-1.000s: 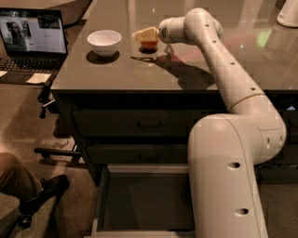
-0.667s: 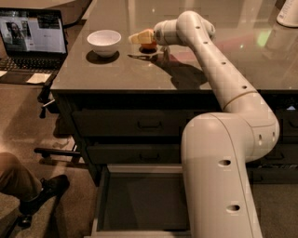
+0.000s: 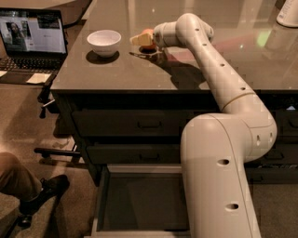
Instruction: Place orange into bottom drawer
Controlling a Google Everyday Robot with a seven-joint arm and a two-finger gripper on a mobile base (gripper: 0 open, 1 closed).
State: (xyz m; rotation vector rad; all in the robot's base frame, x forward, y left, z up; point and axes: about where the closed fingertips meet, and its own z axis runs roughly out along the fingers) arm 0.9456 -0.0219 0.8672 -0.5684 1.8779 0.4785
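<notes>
Pincer (image 3: 138, 40) closing around orange (image 3: 148, 34) over glossy dark countertop (image 3: 116, 69), white bowl (image 3: 104, 42) nearby; bottom drawer (image 3: 139, 200) open below.

A dark, glossy countertop (image 3: 121, 69) spans the upper half of the frame, from its corner at the left to the right border, with small lights mirrored in it. A white bowl (image 3: 104, 42) stands on it at the upper left, a shadow pooled beneath. Just right of the bowl, near the top centre, the gripper (image 3: 138, 40) hangs low over the surface with the orange (image 3: 148, 33) against it. The fruit rests on the top. A white container (image 3: 287, 13) stands in the upper right corner.
</notes>
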